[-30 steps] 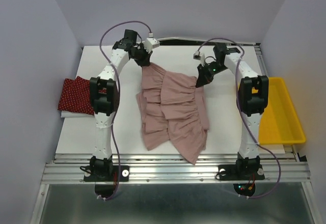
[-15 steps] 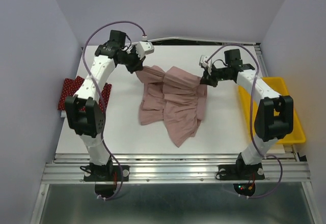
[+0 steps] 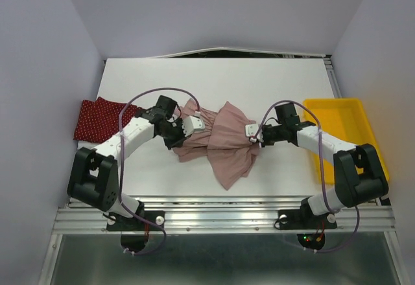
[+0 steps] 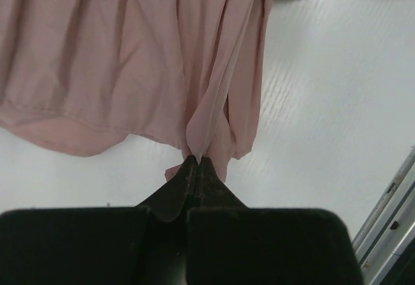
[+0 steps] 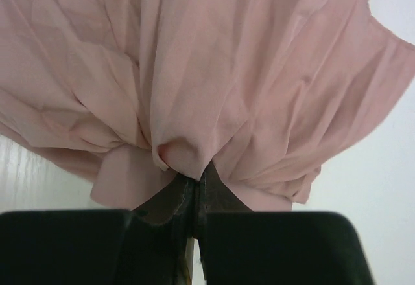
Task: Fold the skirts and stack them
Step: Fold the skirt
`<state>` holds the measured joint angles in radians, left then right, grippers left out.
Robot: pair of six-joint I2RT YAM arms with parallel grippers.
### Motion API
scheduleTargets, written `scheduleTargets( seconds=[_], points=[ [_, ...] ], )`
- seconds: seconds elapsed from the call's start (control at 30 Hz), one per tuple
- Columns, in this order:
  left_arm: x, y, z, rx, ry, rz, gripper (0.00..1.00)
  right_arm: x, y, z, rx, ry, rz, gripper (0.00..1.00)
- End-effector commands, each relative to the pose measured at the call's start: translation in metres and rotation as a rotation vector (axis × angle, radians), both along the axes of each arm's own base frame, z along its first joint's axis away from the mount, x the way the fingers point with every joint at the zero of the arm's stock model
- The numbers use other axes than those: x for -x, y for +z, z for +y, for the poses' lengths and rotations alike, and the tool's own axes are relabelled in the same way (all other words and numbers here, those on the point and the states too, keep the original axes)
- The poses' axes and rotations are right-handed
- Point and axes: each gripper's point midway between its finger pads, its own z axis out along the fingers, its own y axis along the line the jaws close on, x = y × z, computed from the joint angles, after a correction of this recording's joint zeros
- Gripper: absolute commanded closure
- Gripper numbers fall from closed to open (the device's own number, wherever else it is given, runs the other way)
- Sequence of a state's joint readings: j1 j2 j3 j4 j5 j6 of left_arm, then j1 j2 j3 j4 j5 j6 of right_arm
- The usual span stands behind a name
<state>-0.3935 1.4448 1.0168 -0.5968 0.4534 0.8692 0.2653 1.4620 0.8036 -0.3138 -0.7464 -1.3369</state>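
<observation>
Mid-fold, the left pincer (image 4: 196, 160) and right pincer (image 5: 196, 180) each pinch an edge of the pink skirt (image 3: 224, 149), bunched at the middle of the counter (image 3: 259, 84), the red dotted skirt (image 3: 97, 120) lying at its left edge; next, I judge, lay the held edge flat and release.

pink skirt (image 3: 224, 149): bunched, its underside and inner folds hidden; both wrist views cut it off at the top edge
dark red skirt (image 3: 94, 120): near right corner hidden under the left arm (image 3: 133, 133); dots too small to count
yellow tray (image 3: 356, 113): near left part covered by the right arm (image 3: 327, 144)
left gripper (image 4: 196, 162): fingertips cannot be made out from above; body a dark blur along the wrist view's bottom edge
right gripper (image 5: 196, 180): tips lost in cloth from above; body dark and cut off below
</observation>
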Motion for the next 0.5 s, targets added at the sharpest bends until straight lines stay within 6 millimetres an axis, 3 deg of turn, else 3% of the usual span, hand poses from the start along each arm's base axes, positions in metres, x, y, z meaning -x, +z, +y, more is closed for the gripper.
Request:
scheduleTargets(
  seconds=[0.0,0.07,0.27,0.43,0.47],
  points=[
    [-0.028,-0.023,0.007,-0.070,0.100,-0.081,1.00,-0.014,-0.011,0.000,0.060,-0.004,-0.124,0.97],
    [-0.033,-0.028,0.006,-0.072,0.103,-0.082,1.00,-0.006,-0.020,0.001,0.075,0.013,-0.105,0.96],
    [-0.034,-0.036,0.001,-0.065,0.093,-0.065,1.00,-0.005,-0.015,-0.003,0.093,0.019,-0.156,0.97],
    [-0.042,-0.022,-0.001,-0.055,0.101,-0.092,1.00,-0.022,0.015,0.001,0.076,-0.006,-0.185,0.97],
    [-0.041,-0.019,-0.001,-0.056,0.102,-0.089,1.00,-0.028,0.029,0.003,0.068,-0.016,-0.194,0.98]
  ],
)
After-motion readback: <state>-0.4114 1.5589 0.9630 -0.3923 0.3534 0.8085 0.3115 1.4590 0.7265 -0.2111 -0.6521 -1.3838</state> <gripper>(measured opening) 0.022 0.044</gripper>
